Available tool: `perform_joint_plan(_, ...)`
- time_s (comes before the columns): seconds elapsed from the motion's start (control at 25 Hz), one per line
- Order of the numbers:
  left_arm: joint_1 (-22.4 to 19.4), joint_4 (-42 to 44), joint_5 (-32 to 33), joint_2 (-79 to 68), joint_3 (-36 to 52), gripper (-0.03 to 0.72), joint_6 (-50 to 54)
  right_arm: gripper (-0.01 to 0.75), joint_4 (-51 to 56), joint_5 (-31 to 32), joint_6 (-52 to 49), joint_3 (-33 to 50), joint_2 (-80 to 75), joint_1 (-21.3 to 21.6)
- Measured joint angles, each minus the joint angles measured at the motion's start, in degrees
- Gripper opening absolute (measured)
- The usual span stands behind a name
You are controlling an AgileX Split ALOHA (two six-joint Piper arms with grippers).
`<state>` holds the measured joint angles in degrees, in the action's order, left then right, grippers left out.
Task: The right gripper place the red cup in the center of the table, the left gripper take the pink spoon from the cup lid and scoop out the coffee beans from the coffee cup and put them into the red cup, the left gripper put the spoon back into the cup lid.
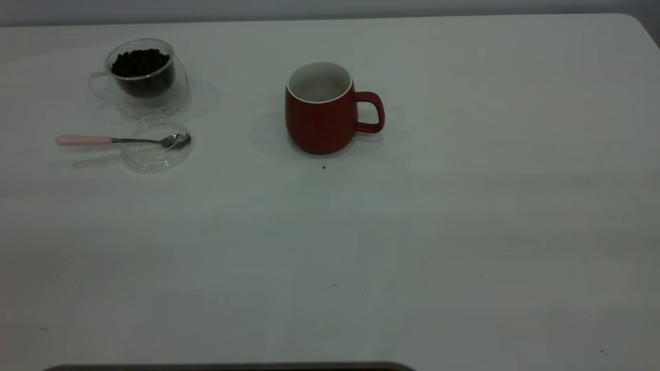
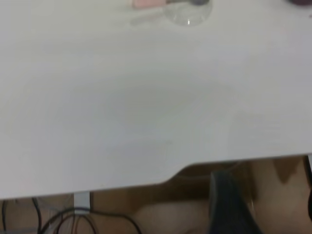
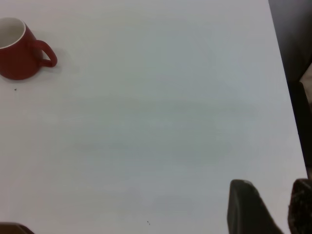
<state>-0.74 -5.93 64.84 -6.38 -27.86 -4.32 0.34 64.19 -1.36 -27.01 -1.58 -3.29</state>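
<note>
The red cup (image 1: 320, 112) stands upright near the table's middle, handle to the right, and its white inside looks empty; it also shows in the right wrist view (image 3: 18, 52). The pink-handled spoon (image 1: 118, 139) lies with its bowl on the clear cup lid (image 1: 156, 149). The glass coffee cup (image 1: 144, 77) with dark beans stands just behind the lid. The lid (image 2: 187, 12) and spoon handle (image 2: 148, 4) show far off in the left wrist view. Neither arm shows in the exterior view. My left gripper (image 2: 268, 204) is open and empty, off the table's near edge. My right gripper (image 3: 280, 209) is mostly shut and empty over the table's right part.
A single dark speck (image 1: 324, 167) lies just in front of the red cup. The white table (image 1: 412, 232) spreads wide in front and to the right. Cables (image 2: 58, 217) hang below the table's edge in the left wrist view.
</note>
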Motion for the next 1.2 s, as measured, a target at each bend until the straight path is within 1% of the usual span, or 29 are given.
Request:
perform_joint_plan(0.24,0.0,-0.2,0.3,7.4,0.0,0.455,0.1,0.241,0.0,0.0,0.0,0.0,0.0,0.0)
perform_joint_plan(1.2,0.0,-0.3,0.4,7.4,0.0,0.453,0.3,0.241,0.0,0.0,0.0,0.0,0.0,0.0)
